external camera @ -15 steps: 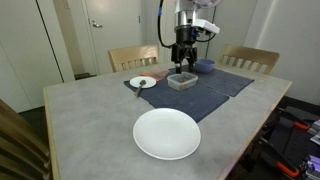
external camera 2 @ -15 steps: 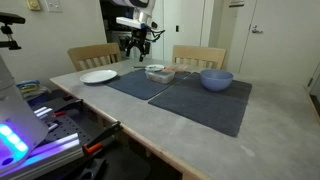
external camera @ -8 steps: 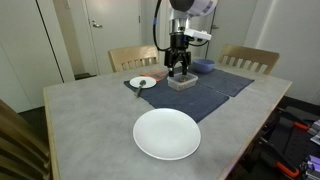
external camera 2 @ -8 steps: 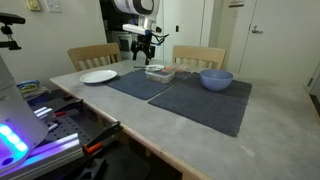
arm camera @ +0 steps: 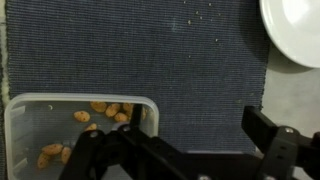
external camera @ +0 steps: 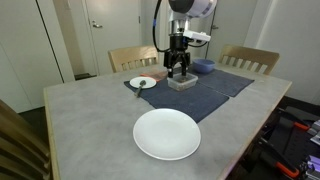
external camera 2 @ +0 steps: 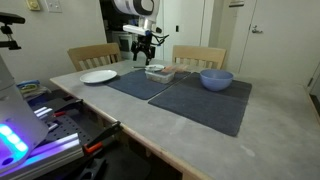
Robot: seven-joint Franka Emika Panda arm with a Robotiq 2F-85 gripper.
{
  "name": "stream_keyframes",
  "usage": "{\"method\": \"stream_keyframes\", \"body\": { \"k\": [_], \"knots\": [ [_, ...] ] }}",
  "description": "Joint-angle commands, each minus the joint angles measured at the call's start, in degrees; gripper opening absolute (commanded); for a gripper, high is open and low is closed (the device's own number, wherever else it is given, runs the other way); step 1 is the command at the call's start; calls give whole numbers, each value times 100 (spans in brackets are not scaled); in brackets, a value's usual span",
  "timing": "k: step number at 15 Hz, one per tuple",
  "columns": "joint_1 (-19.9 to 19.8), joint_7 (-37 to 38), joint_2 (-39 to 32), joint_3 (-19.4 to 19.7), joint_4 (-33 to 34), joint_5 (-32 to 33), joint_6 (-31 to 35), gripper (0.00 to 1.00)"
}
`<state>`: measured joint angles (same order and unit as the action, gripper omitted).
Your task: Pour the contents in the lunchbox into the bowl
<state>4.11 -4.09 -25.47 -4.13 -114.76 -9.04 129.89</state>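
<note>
The lunchbox (external camera: 183, 83) (external camera 2: 158, 71) is a clear shallow container on the dark blue placemat (arm camera: 150, 60). In the wrist view the lunchbox (arm camera: 40, 125) lies at the lower left, with orange-brown food pieces (arm camera: 105, 110) inside. My gripper (external camera: 178, 68) (external camera 2: 143, 48) hangs just above it, open and empty. In the wrist view the gripper (arm camera: 199, 125) has one finger over the box's right edge and the other finger (arm camera: 262, 126) over bare mat. The light-blue bowl (external camera: 204, 66) (external camera 2: 216, 79) stands on the mat further along.
A large white plate (external camera: 167, 133) (external camera 2: 98, 76) lies on the grey tabletop, and in the wrist view the plate (arm camera: 295, 30) shows at the top right. A small white plate (external camera: 142, 82) sits by the mat's edge. Wooden chairs (external camera: 133, 57) stand behind the table.
The gripper shifted sideways and slightly down over the lunchbox and is still moving slowly. It remains open.
</note>
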Motion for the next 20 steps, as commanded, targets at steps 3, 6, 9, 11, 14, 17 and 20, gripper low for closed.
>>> {"method": "stream_keyframes", "body": {
  "k": [3,6,9,11,14,17,20],
  "knots": [
    [-32,188,-257,31,-50,110,758,100],
    [-2,172,-351,40,-94,251,1122,100],
    [-23,98,-500,-52,-50,236,1315,100],
    [-39,83,-584,-98,-24,200,1425,100],
    [-31,136,-648,-82,-36,233,1604,100],
    [-35,160,-680,-76,-39,236,1733,100],
    [-35,164,-734,-80,-27,241,1811,100]
  ]
}}
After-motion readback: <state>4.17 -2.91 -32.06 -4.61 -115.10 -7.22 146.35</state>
